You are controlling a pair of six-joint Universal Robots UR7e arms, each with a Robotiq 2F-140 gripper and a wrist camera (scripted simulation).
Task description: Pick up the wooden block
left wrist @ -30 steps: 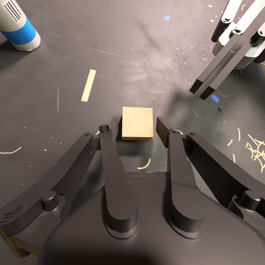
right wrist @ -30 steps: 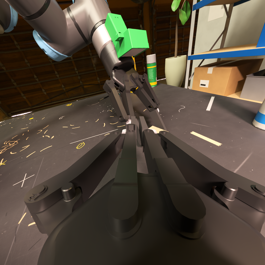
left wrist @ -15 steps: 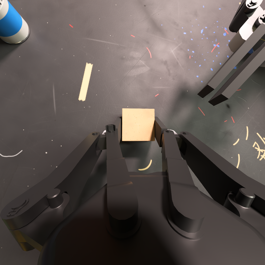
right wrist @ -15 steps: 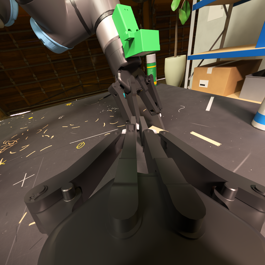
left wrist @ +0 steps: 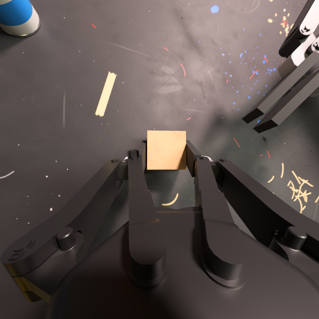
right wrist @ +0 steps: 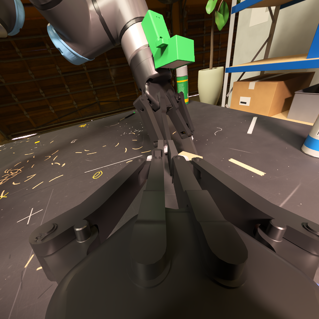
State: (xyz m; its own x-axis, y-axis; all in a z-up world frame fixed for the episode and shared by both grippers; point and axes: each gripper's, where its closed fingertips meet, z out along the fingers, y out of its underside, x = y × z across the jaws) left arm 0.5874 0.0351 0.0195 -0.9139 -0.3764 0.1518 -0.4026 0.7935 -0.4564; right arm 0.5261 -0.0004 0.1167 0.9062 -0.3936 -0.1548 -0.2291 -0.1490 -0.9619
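The wooden block [left wrist: 166,150] is a light tan cube on the dark table [left wrist: 69,138]. My left gripper [left wrist: 166,143] is shut on it, one pad pressed against each side. I cannot tell whether the block is off the surface. In the right wrist view only a sliver of the block [right wrist: 189,154] shows, behind my right gripper [right wrist: 164,146]. The right gripper is shut and empty. Its closed fingertips [left wrist: 259,119] hover to the right of the block, apart from it. The left arm's green wrist mount [right wrist: 170,48] leans over the block.
A blue-and-white can [left wrist: 16,17] stands at the far left in the left wrist view, at the far right in the right wrist view [right wrist: 312,143]. A tape strip [left wrist: 105,94] lies flat on the table. A green can [right wrist: 182,84], a plant pot [right wrist: 209,84] and a cardboard box [right wrist: 264,93] stand beyond the table's edge.
The left jaws have closed from open around the block to pressed on both its sides. The left wrist has shifted right and stands more upright. The right gripper has not moved.
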